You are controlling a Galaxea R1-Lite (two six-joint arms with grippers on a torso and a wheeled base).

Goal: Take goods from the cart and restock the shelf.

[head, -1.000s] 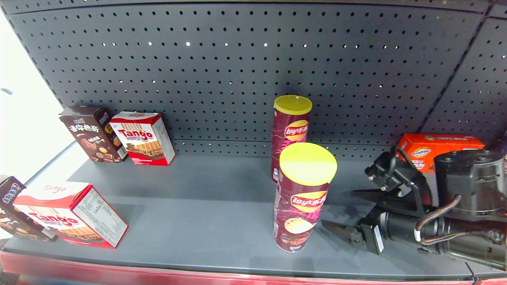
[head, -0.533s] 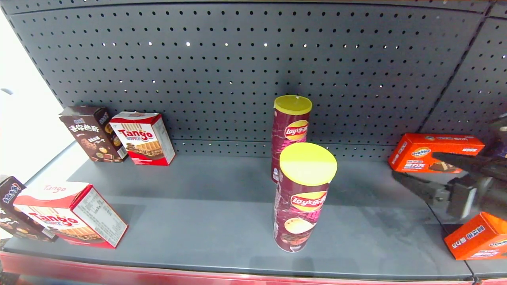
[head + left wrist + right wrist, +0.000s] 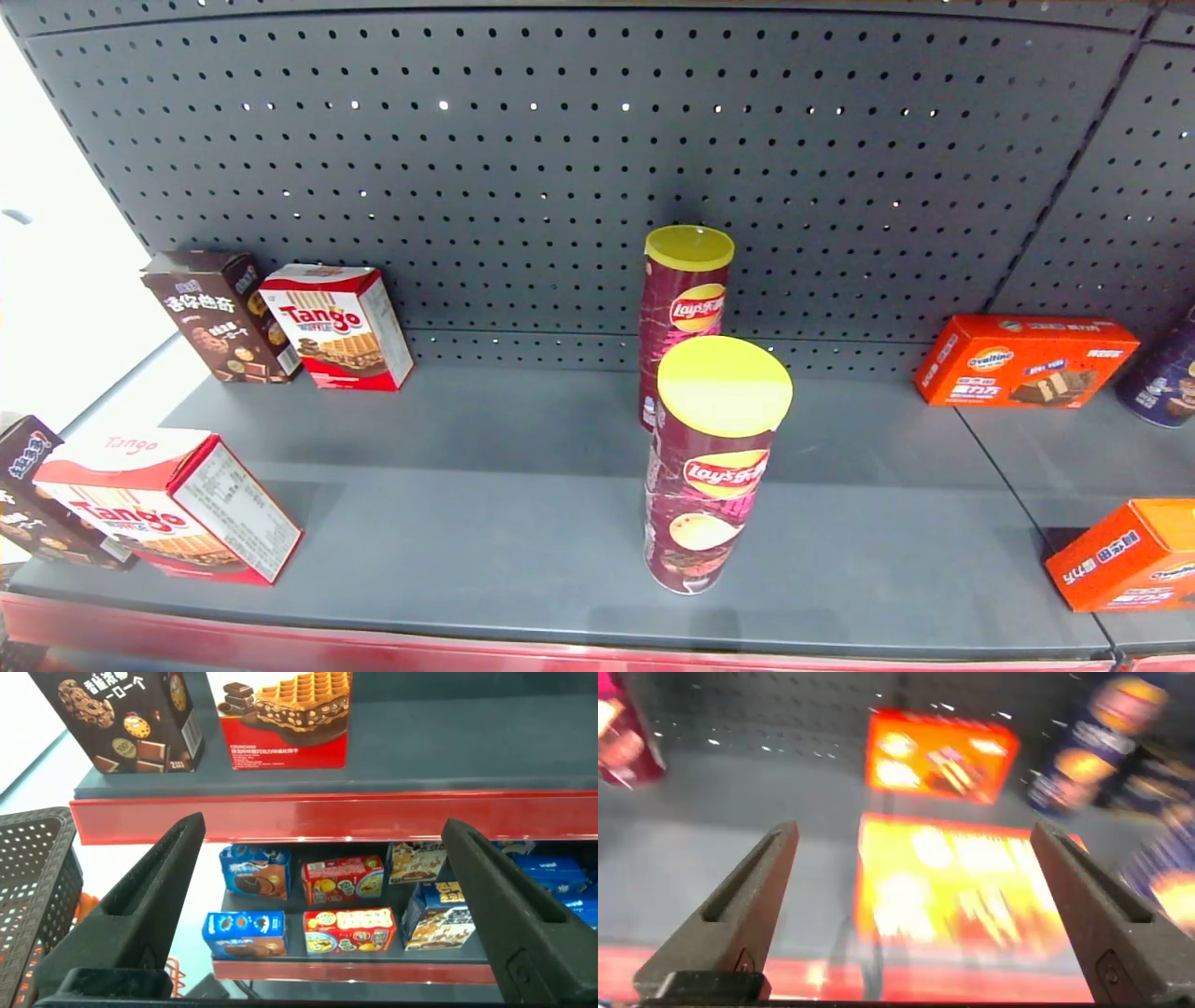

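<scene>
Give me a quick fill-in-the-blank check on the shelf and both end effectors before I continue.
1. The front chip can and rear chip can both have ____ lids.
2. Both cans stand ____ on the shelf.
3. The left end effector and right end effector are both ____, holding nothing.
Missing words: yellow; upright; open.

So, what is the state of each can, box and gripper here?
front chip can: upright, lid on
rear chip can: upright, lid on
rear wafer box: upright, closed
front wafer box: upright, closed
rear cookie box: upright, closed
front cookie box: partly cut off, unclear
rear orange box: closed, on its long side
front orange box: closed
dark blue can: partly cut off, unclear
left gripper: open, empty
right gripper: open, empty
</scene>
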